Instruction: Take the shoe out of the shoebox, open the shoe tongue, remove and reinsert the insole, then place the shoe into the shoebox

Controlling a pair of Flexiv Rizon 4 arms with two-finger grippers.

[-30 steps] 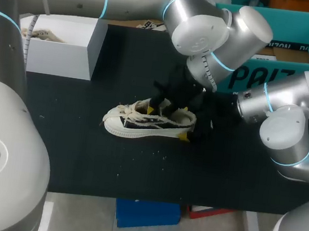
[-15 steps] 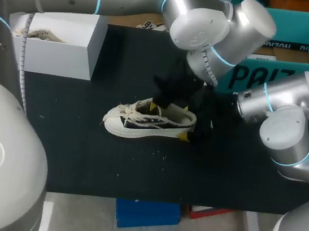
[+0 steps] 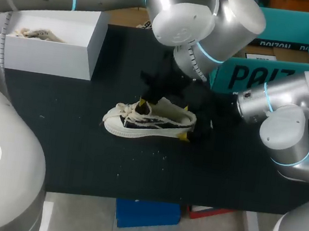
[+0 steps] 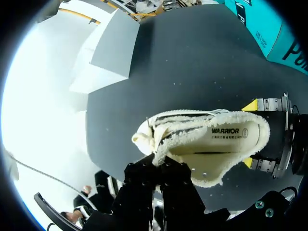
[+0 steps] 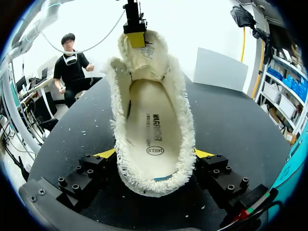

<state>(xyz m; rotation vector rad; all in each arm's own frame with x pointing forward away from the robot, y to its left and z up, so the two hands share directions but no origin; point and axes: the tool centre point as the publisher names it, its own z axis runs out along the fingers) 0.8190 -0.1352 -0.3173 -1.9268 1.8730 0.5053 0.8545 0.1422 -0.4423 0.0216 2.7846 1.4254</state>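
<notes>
— Where's the shoe (image 3: 149, 120)?

— Out of the shoebox (image 3: 56, 43), sitting on its sole in the middle of the black bench (image 3: 80, 157). In the head view its toe points to nine o'clock and its heel to three.

— And the shoebox?

— White, open, at ten o'clock from the shoe and well apart from it. A teal box (image 3: 273, 80) stands at two o'clock.

— What are the right fingers (image 5: 106, 154) doing?

— They are clamped on the shoe. One yellow tip presses each side of the heel.

— The left fingers (image 3: 141, 100)?

— They are over the laces, closed together on the tongue (image 5: 143, 60) and holding it up off the opening.

— Can you see inside?

— Yes, from the right wrist. The insole (image 5: 153, 127) lies flat in the shoe, with fuzzy lining all around the rim.
</notes>
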